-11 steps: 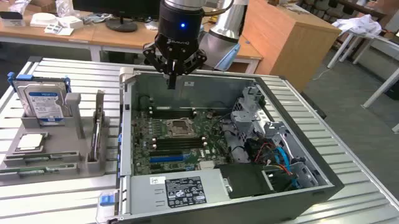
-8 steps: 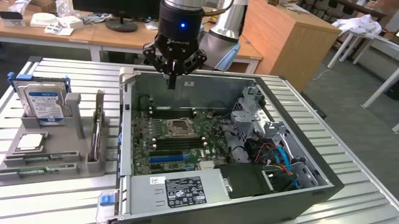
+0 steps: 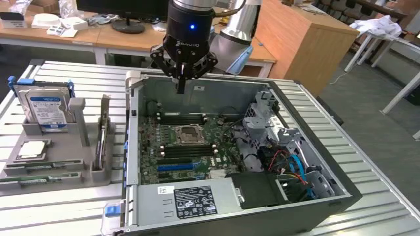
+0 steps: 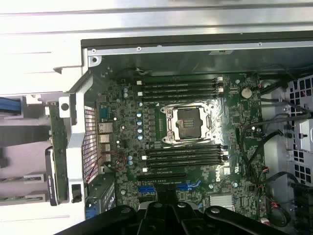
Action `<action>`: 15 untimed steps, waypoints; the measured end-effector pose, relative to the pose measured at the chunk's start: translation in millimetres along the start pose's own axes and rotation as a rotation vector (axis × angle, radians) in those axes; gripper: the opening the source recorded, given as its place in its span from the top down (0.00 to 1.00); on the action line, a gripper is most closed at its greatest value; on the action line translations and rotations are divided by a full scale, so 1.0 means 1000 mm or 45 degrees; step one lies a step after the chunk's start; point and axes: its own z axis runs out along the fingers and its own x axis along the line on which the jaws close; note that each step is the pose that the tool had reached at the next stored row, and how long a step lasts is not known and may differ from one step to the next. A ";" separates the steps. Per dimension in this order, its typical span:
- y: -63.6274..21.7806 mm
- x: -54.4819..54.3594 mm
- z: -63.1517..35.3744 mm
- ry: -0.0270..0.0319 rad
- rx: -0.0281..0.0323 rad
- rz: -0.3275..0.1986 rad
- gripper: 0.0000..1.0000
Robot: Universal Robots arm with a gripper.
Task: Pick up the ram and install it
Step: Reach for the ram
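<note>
Clearly well apart: end effector (image 3: 180,89) pressed together, empty, above case (image 3: 223,91); ram (image 3: 41,180) toward eight o'clock, lengthwise nine-to-three, exterior view.

An open grey metal computer case (image 3: 229,91) lies on a ribbed silver table (image 3: 59,216), its green motherboard (image 3: 220,147) carrying a square silver CPU socket (image 3: 189,132), while at nine o'clock of the case in the exterior view a grey plastic rack (image 3: 66,174) holds an upright silver hard drive with a blue label (image 3: 47,110).
</note>
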 end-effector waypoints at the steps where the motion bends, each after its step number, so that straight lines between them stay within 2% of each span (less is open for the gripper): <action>1: 0.0000 0.000 0.0000 -0.0001 0.0000 0.000 0.89; 15: -0.0016 0.022 -0.0005 -0.0001 0.0000 0.000 0.89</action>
